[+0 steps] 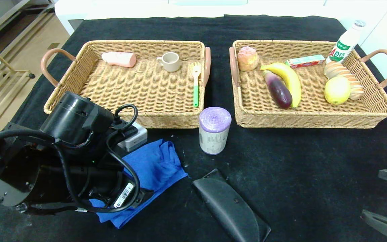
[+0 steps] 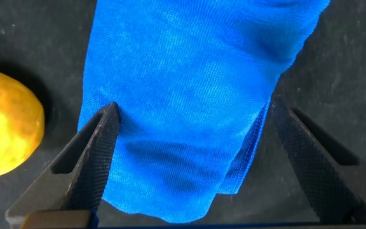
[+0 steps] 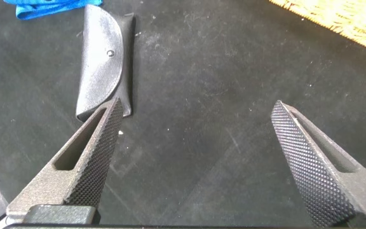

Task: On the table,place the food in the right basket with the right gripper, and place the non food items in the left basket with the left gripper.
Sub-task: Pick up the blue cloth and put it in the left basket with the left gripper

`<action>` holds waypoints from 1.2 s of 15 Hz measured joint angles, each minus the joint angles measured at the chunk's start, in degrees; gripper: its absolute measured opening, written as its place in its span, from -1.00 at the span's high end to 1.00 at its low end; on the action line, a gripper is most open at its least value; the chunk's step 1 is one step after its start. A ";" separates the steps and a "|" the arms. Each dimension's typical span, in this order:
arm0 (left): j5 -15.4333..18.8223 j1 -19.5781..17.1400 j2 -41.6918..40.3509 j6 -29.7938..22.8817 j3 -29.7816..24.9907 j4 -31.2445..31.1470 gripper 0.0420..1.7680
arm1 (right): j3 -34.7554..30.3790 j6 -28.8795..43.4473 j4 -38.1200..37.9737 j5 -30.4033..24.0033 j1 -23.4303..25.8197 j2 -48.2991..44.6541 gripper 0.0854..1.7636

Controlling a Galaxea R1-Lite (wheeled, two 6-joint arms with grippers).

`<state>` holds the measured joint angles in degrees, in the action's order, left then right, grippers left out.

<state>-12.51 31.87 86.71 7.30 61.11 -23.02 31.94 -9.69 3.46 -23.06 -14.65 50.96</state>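
The left basket (image 1: 89,72) sits at ten o'clock on the black surface (image 1: 297,168) and holds a pink bottle (image 1: 119,59) at its far side, a beige cup (image 1: 170,62) and a green-handled fork (image 1: 196,84) along its right wall. The right basket (image 1: 368,111), at two o'clock, holds a bun (image 1: 248,58), a banana (image 1: 287,79) touching an eggplant (image 1: 277,89), a small red and green box (image 1: 306,61), sliced bread (image 1: 343,75) and a yellow-green fruit (image 1: 337,90). A white bottle (image 1: 346,42) with green lettering, "AD" readable, stands at that basket's far right corner.

Between the baskets, at twelve o'clock, stands a purple roll (image 1: 214,130) with a printed label too small to read. A black case (image 1: 230,206) lies at six o'clock. The blue cloth (image 1: 153,168) lies at eight o'clock; the left hand (image 2: 192,137) hangs over it, fingers apart on either side of the fabric, with a yellow object (image 2: 5,124) just beside. The right hand (image 3: 199,137), at four o'clock, is spread wide above bare surface
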 joint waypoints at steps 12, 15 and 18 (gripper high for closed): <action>-0.24 0.00 1.05 -0.13 -2.93 2.66 -0.44 | -0.72 -0.23 0.01 0.11 0.02 0.50 -0.94; -0.16 0.02 1.07 -0.06 -3.10 3.12 -0.02 | -0.77 -0.23 0.01 0.09 0.00 0.52 -0.94; -0.11 0.05 1.07 -0.06 -3.15 3.17 0.55 | -0.88 -0.23 0.01 0.06 0.00 0.55 -0.94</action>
<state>-12.62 31.91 87.78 7.24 57.97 -19.85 31.06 -9.92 3.47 -23.00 -14.65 51.51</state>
